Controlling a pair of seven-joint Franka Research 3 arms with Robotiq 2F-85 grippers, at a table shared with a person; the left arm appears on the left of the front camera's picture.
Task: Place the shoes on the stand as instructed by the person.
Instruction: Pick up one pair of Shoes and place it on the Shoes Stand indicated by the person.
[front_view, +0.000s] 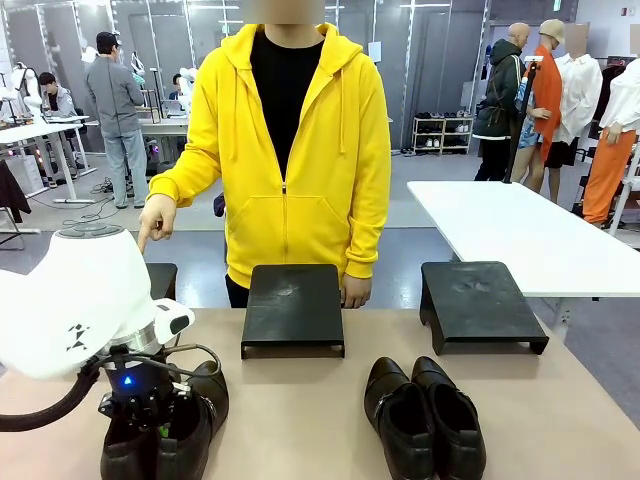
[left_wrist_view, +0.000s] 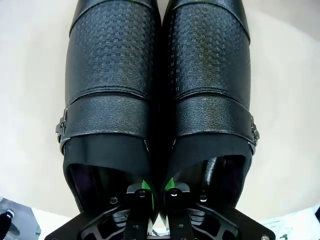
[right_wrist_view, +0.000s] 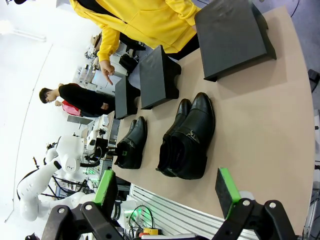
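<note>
we record a tan table (front_view: 300, 420) nearest us, a white table (front_view: 520, 230) behind right, a shelf rack (front_view: 443, 133) at the far wall, a grey-jacketed bystander (front_view: 115, 100) standing far left.

The person (front_view: 290, 150) points a finger down at the leftmost stand (front_view: 162, 279). The left tool (front_view: 160, 428) is down at the near-left shoes (front_view: 208, 392)

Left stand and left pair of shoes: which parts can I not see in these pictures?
Left stand: front view, mostly hidden behind the left arm.
Left pair of shoes: front view, heels cut by the bottom edge, openings covered by the left gripper.
Left wrist view: toes cut by the top edge; the jaws already pinch the shoes.
</note>
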